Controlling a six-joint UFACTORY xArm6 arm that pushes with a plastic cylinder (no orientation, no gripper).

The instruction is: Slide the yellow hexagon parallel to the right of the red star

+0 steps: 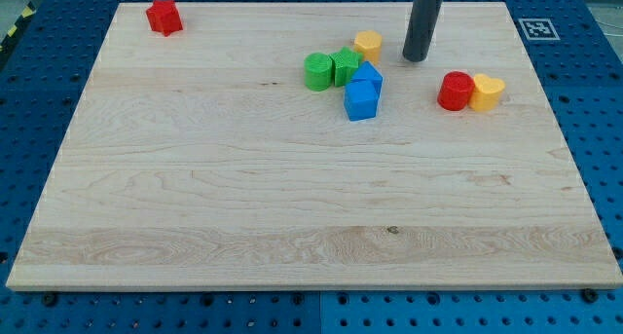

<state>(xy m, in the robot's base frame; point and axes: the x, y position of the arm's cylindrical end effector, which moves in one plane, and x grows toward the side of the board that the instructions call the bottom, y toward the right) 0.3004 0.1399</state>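
The yellow hexagon (pixel 368 45) lies near the view's top centre on the wooden board (pixel 195 178), touching a green block (pixel 346 65). The red star (pixel 164 17) lies far off at the view's top left corner of the board. My tip (pixel 416 57) stands just to the right of the yellow hexagon, a short gap away, not touching it. The rod rises out of the view's top.
A green cylinder (pixel 317 71) sits left of the green block. Two blue blocks (pixel 368 78) (pixel 360 101) lie just below the hexagon. A red cylinder (pixel 455 91) and a yellow block (pixel 486 92) touch at the right. A marker tag (pixel 537 28) lies off-board.
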